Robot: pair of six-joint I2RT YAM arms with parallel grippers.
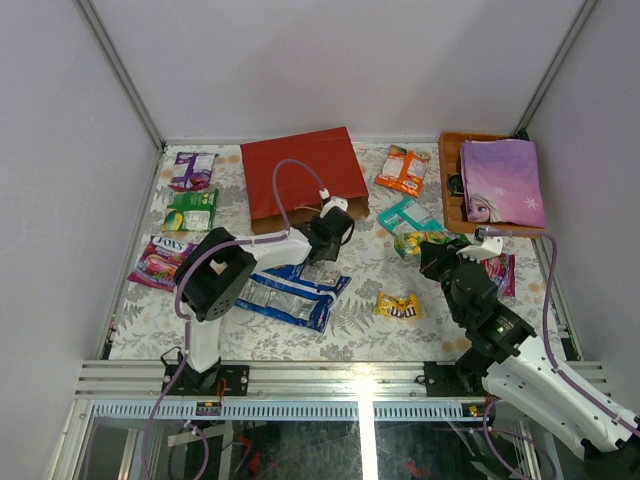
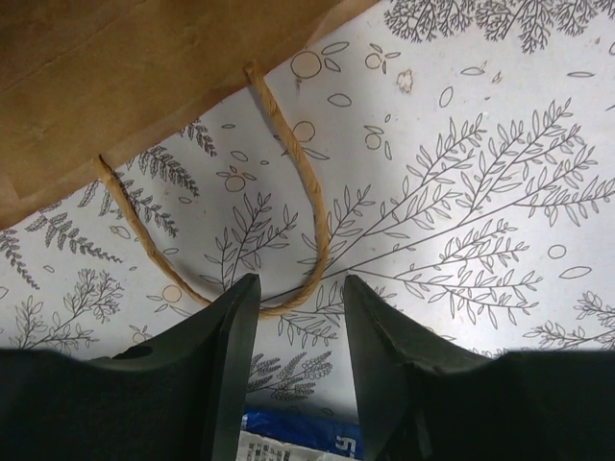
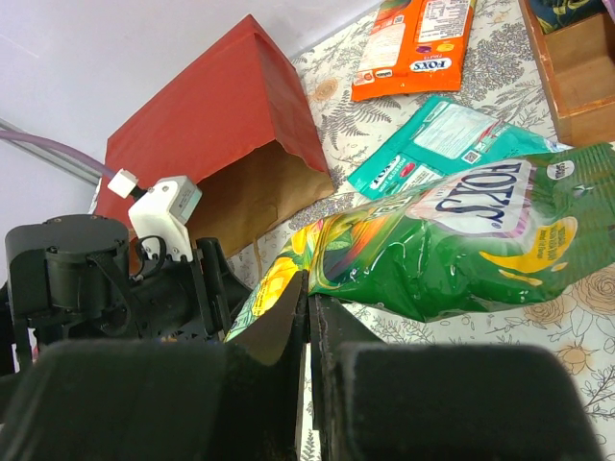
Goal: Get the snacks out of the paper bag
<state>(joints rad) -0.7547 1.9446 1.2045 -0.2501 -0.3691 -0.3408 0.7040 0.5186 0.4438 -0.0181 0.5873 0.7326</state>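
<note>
- Paper bag (image 1: 300, 175) lies flat at the far side of the desk (image 1: 350, 325), its mouth toward the arms.
- Left arm reaches forward over the blue bag (image 1: 295, 292). Its end effector (image 2: 300, 288) is partly open and empty, pointing down just above a cord handle (image 2: 312, 216).
- Right arm bends inward. Its end effector (image 3: 307, 293) is pinched on a corner of the green packet (image 3: 461, 250), beside the teal packet (image 3: 432, 139).
</note>
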